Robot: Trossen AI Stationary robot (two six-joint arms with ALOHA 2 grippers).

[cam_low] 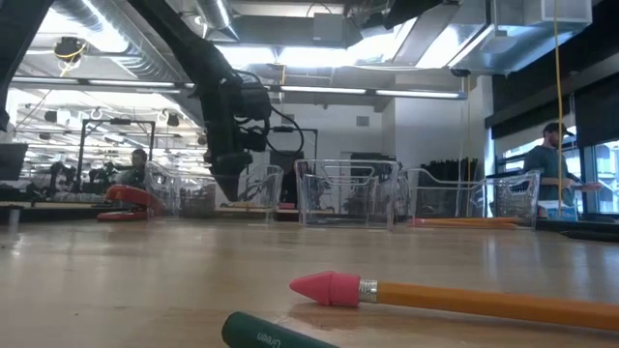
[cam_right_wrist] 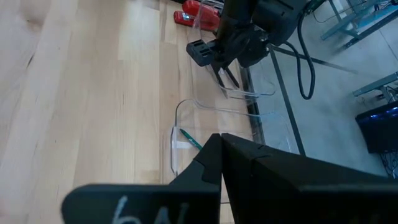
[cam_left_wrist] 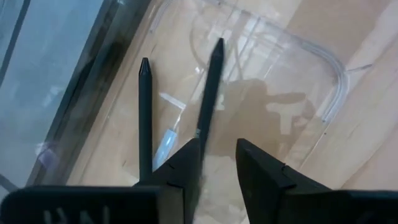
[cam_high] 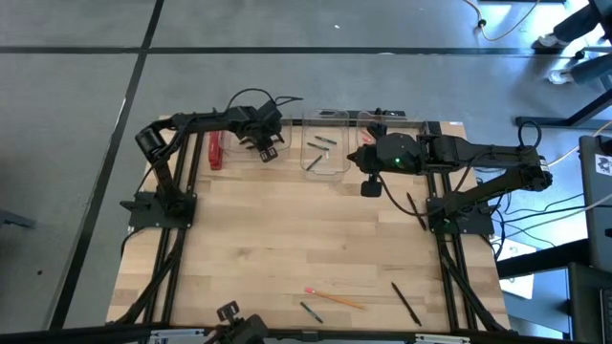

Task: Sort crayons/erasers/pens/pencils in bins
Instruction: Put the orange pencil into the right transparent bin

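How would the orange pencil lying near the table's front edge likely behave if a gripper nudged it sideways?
The pencil looks slim, straight and rigid, so it would probably slide or pivot as one piece. It lies flat on smooth wood, so it may roll. It seems light, and even a gentle push could send it far.

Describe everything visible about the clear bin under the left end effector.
The left bin is a clear plastic rectangular tub with rounded corners, sitting upright on the wooden table at its far edge, left of the other two bins. Two slim black pens show against its floor, roughly side by side. The left end effector hangs over it, fingers apart, with one pen still between them.
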